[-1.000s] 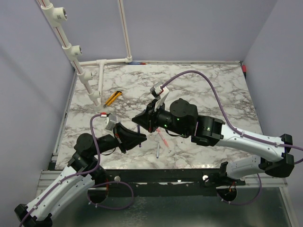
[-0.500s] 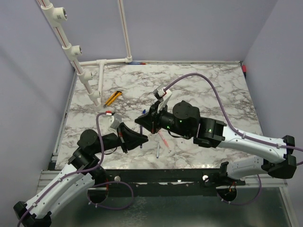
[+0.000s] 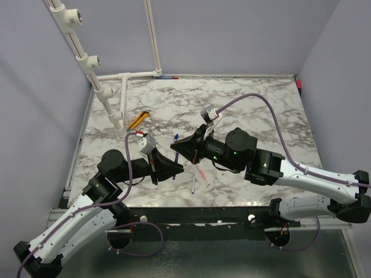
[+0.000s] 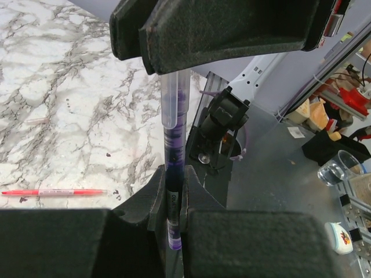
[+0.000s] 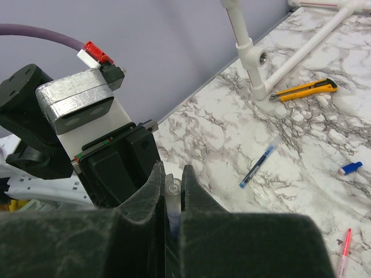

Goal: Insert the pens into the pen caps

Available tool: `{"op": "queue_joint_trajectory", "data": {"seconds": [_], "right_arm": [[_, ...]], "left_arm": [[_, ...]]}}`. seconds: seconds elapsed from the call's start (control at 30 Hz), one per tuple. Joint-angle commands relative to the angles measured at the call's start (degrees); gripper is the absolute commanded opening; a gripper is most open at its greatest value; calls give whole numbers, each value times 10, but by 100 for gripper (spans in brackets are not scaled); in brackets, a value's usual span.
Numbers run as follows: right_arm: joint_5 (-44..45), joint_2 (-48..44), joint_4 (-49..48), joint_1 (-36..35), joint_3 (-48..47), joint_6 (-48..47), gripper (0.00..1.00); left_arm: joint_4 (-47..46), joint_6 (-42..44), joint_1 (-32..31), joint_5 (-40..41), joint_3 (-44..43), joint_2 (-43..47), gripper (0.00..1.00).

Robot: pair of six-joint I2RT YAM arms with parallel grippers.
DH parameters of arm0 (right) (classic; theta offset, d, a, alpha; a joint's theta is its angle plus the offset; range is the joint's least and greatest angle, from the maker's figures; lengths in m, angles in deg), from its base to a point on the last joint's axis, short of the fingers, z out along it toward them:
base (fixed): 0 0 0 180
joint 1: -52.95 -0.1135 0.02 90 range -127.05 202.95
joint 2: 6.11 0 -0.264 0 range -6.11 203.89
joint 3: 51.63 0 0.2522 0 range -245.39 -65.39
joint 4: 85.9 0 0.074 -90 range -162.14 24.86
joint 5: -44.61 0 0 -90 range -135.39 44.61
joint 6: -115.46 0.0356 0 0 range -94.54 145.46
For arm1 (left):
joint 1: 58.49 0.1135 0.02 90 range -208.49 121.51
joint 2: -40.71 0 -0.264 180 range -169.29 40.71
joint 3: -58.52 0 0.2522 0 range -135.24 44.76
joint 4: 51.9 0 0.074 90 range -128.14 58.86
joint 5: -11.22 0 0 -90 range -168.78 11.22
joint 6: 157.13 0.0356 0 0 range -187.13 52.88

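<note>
The dark blue pen [image 4: 173, 191] was up in the air; the red pen [image 4: 52, 191], whitish pen [image 5: 258, 166] and blue cap [image 5: 351, 168] lay flat.

Top camera looks down; close wrist views share the pen [image 4: 173, 168].

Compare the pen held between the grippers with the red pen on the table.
The held pen has a clear barrel with dark blue-purple ink; the red pen is red-pink. The held pen is off the table, clamped by the left gripper and the right gripper; the red pen lies flat on it, untouched. Both are slim stick pens.
</note>
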Motion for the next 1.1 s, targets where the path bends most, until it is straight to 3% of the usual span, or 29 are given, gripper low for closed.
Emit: {"op": "queue_joint_trajectory", "data": {"seconds": [0.0,0.63,1.07], "right_arm": [[-97,9,89,-20,51,32,1],[-141,15,96,-41,80,51,1],[-61,10,97,-46,28,39,1]], "left_arm": [[-89,27,8,54,-61,-8,0],[-89,65,9,57,-139,-58,0],[-81,27,8,45,-95,-22,0]]}}
